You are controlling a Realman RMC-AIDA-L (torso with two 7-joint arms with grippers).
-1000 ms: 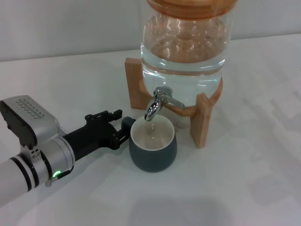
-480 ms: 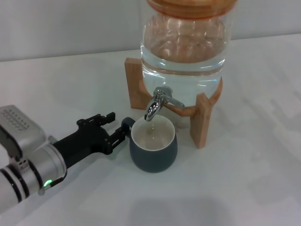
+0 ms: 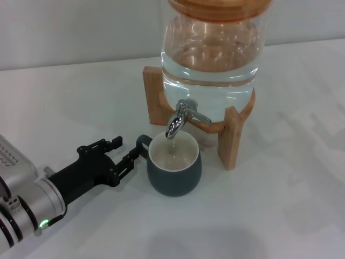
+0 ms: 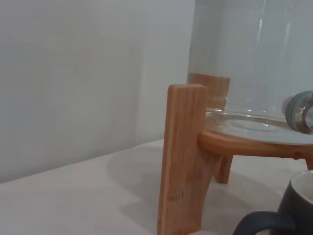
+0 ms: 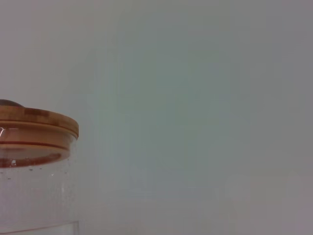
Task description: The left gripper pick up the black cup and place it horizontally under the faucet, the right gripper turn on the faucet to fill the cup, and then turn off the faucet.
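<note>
Soft, even light falls from above onto my white table, bright without harsh glare. The glass jar carries pale reflections, and the wooden stand throws a faint shadow. My wrist views look slightly hazy.

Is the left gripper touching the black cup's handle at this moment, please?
Cannot tell. In the head view the open left gripper reaches the black cup at its handle, with no plain gap or contact visible.

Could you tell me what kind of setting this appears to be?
Probably a lab test bench staged as a drinks station: a plain white table against a bare wall, holding only a glass water jar on a wooden stand and the black cup under the faucet.
</note>
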